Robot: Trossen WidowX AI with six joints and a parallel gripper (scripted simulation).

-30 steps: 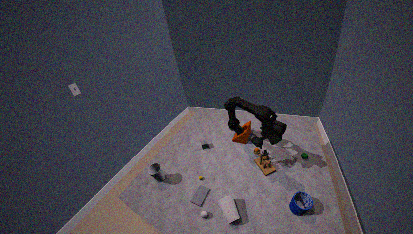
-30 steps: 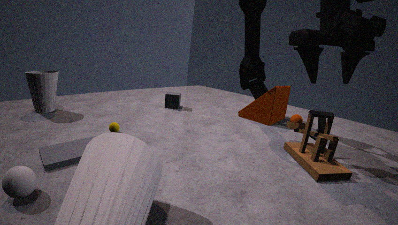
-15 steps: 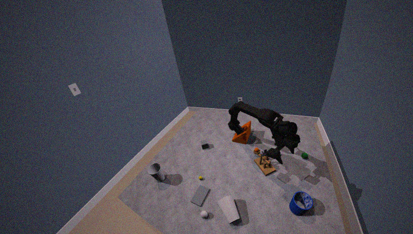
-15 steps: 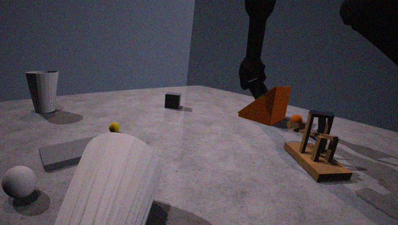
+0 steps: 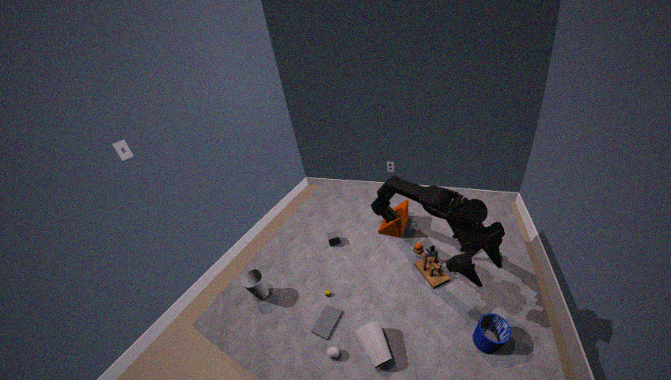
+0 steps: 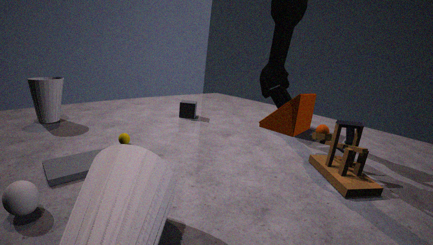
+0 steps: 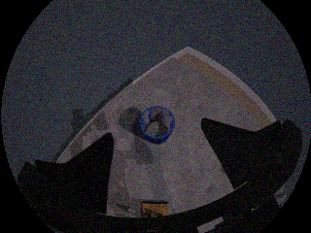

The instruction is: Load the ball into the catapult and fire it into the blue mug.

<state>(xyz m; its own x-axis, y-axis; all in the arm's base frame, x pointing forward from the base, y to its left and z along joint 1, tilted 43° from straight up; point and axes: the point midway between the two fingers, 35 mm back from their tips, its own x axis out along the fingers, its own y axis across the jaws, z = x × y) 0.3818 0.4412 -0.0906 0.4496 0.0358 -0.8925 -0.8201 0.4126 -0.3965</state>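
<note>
The orange ball [image 5: 418, 246] [image 6: 322, 129] rests in the cup at the end of the catapult's throwing arm. The wooden catapult [image 5: 437, 280] [image 6: 341, 179] stands on the floor with the cup end towards the orange wedge; part of it shows at the bottom of the wrist view [image 7: 155, 210]. The blue mug [image 5: 486, 340] [image 7: 157, 141] stands upright and looks empty, beyond the catapult's other end. My gripper [image 5: 490, 276] [image 7: 157, 130] is open and empty, raised beside the catapult on the mug's side. It is out of sight in the exterior view.
An orange wedge [image 5: 397, 226] [image 6: 299, 116] stands by the arm's base. A green ball [image 5: 501, 254] is mostly hidden behind a finger. Farther off are a dark cube [image 5: 334, 241], an upright grey cup [image 5: 256, 286], a yellow ball [image 5: 327, 292], a grey slab [image 5: 327, 321], a white ball [image 5: 333, 351] and a tipped white cup [image 5: 375, 343].
</note>
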